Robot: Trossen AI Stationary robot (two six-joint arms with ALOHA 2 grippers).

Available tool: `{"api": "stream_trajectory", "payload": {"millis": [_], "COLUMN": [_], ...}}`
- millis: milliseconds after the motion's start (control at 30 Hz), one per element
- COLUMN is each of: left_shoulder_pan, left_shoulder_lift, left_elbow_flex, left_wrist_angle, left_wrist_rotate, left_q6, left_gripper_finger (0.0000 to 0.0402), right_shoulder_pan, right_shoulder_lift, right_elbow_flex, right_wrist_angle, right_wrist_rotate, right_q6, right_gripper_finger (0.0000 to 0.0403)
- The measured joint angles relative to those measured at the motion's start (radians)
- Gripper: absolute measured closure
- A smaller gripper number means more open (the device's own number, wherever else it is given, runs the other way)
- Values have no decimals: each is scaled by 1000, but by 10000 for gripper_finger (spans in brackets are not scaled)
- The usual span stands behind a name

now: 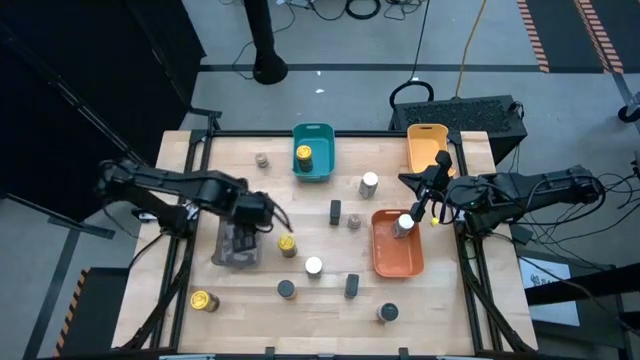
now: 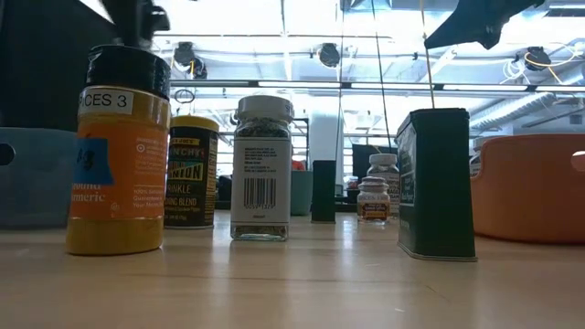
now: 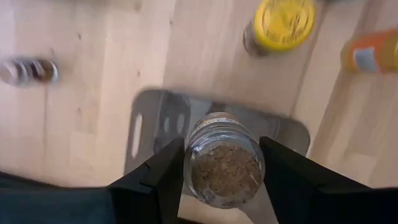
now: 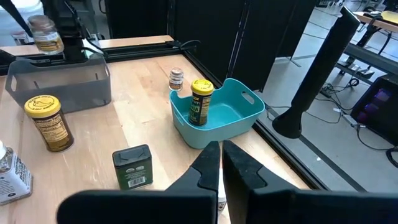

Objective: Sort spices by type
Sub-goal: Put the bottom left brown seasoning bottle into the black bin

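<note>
From above, the left gripper (image 1: 252, 214) hangs directly over the grey rectangular plastic tray (image 1: 226, 253); its wrist view shows the fingers (image 3: 166, 174) clamped on an upright clear glass spice jar (image 3: 224, 163) above that tray, while the distant right gripper (image 4: 221, 163) idles, closed and empty.

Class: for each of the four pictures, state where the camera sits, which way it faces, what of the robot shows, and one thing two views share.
High view: overhead, facing down; both arms, left gripper over the grey plastic tray.
Low view: table height, facing level past jars; dark arm parts above.
Left wrist view: above that tray; its jaws hold a clear glass jar of brown spice.
Right wrist view: facing the teal plastic tray; right gripper shut.
Shared: the teal tray, also overhead.
</note>
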Motion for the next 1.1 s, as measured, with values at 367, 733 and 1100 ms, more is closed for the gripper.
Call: {"api": "stream_trajectory", "payload": {"millis": [367,733,1100], "left_shoulder_pan": [12,101,180], "left_shoulder_lift": [-214,-248,-238], "left_elbow_flex": [-374,-632,-701], "left_wrist_angle": [223,513,608], "left_wrist_rotate": [-36,-28,-22], "left_q6": [-87,-46,-3], "left_gripper_finger": [214,214,214], "right_shoulder_pan": [0,0,0], "right_shoulder_lift": [21,26,26], "right_elbow_flex": [0,0,0], "right_wrist_angle": [17,25,26], "right_wrist_rotate": [0,0,0], "right_q6": [2,-6,-6], "right_gripper_finger": [403,403,403]}}
